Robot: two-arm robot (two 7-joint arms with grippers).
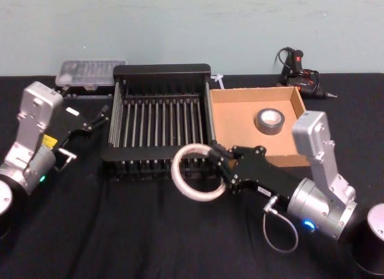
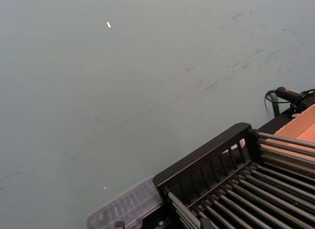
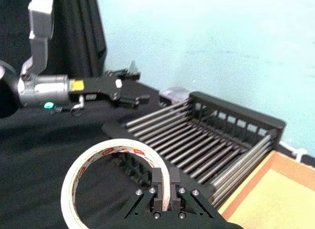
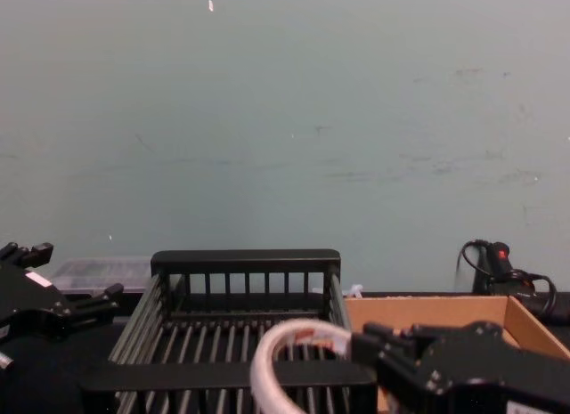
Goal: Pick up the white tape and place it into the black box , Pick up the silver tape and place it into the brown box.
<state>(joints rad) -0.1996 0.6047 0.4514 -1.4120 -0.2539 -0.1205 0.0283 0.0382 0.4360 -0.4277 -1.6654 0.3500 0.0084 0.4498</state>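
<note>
The white tape [image 1: 195, 172] is held by the right gripper [image 1: 219, 168], whose fingers [image 3: 158, 182] are closed tight on the ring's wall, one inside the ring and one outside. The ring is lifted up off the bench [image 1: 120, 231] and is seen at the near front corner of the black box [image 1: 159, 120], over its front rim and not yet down inside it. Red print can be seen on the inside of the ring in the right wrist view. In the chest view the white tape [image 4: 285, 356] is seen in front of the black box [image 4: 245, 263], with the right gripper [image 4: 361, 347] just beside it. The silver tape [image 1: 270, 121] is lying flat inside the brown box [image 1: 240, 105], toward the right side of the box. The brown box is set just beside the black box, touching its right side. The left gripper [image 1: 99, 118] is held just left of the black box, close to its left wall, and nothing is held in it; its fingers are wide apart. A clear plastic case [image 1: 90, 72] is seen behind the black box on the left, and a black tool with a cord [image 1: 300, 75] is lying behind the brown box.
</note>
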